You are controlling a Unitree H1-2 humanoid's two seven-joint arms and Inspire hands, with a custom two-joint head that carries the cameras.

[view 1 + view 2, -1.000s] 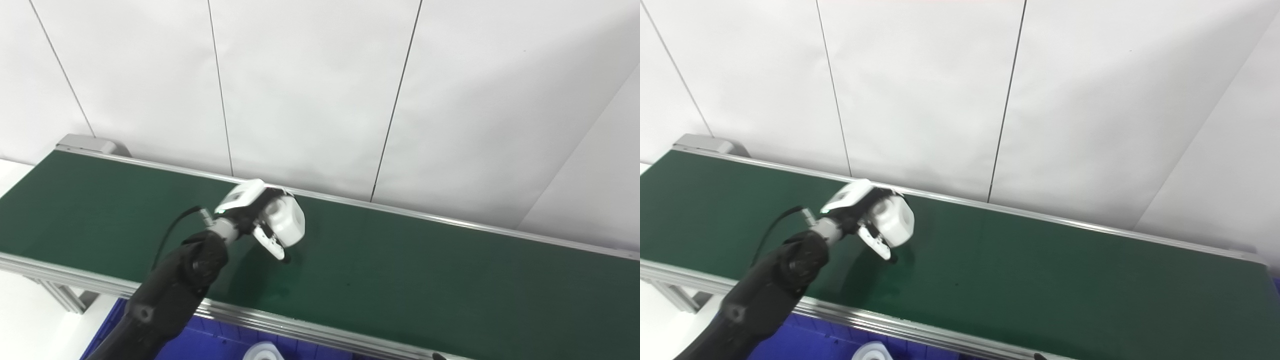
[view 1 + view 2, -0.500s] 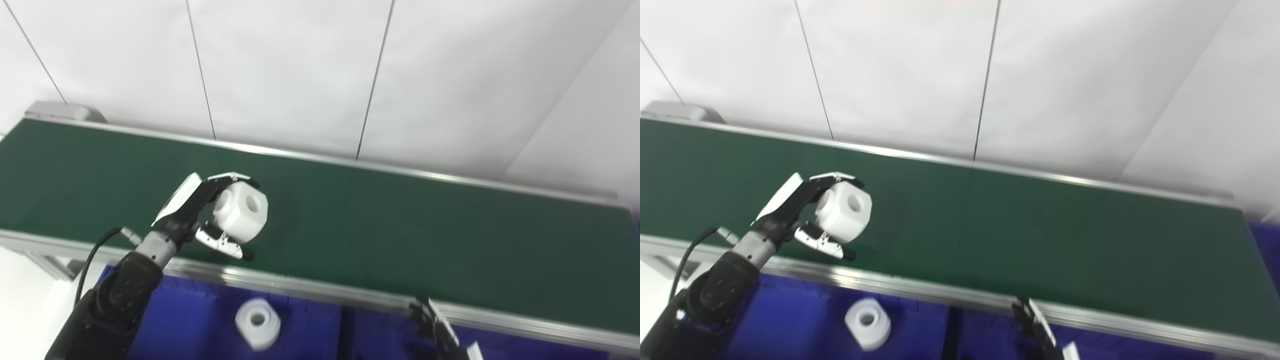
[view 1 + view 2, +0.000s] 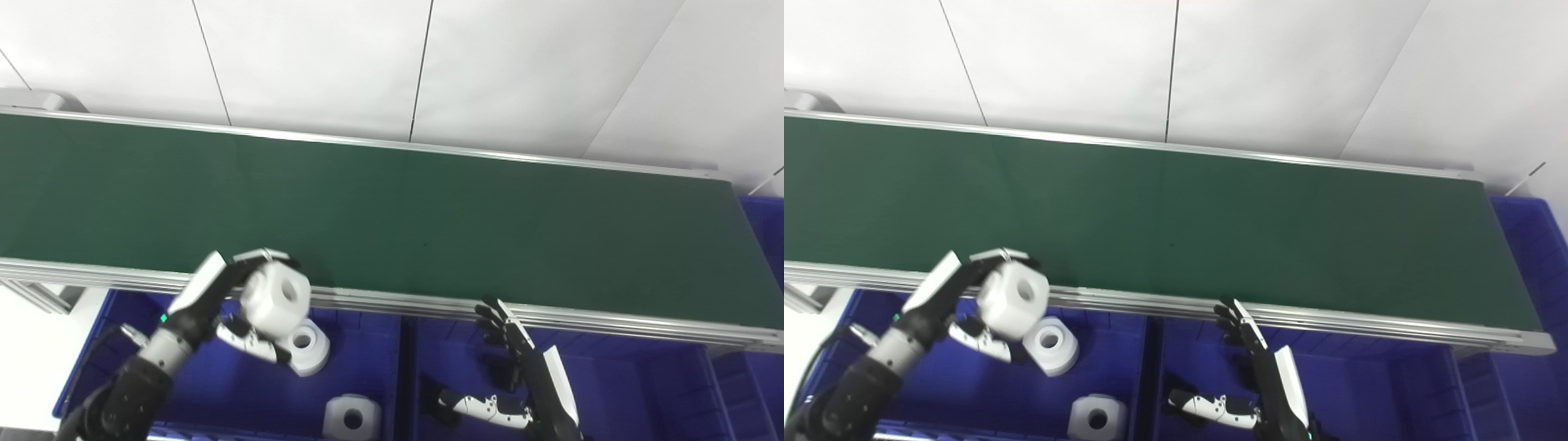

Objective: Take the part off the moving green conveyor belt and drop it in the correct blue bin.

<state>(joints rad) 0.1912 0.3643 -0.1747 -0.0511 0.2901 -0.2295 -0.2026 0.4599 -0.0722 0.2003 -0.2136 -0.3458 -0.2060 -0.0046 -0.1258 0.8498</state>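
Observation:
My left hand point(image 3: 220, 306) is shut on a white hexagonal part with a round hole point(image 3: 277, 301). It holds the part above the left blue bin point(image 3: 202, 392), just in front of the near rail of the green conveyor belt point(image 3: 392, 214). Two similar white parts lie in that bin, one right under the held part point(image 3: 306, 349) and one nearer me point(image 3: 351, 418). My right hand point(image 3: 520, 373) is open and empty, fingers spread, over the middle blue bin point(image 3: 618, 392). The same scene shows in the right eye view, with the held part point(image 3: 1015, 298) in my left hand point(image 3: 949, 306).
The belt's aluminium near rail point(image 3: 551, 312) runs between the belt and the bins. A third blue bin point(image 3: 765, 226) stands at the belt's right end. A white panelled wall point(image 3: 392, 61) rises behind the belt.
The camera has tilted down and the bins have come into view. My left hand has carried the white part back off the belt to above the left bin. My right hand has come into view.

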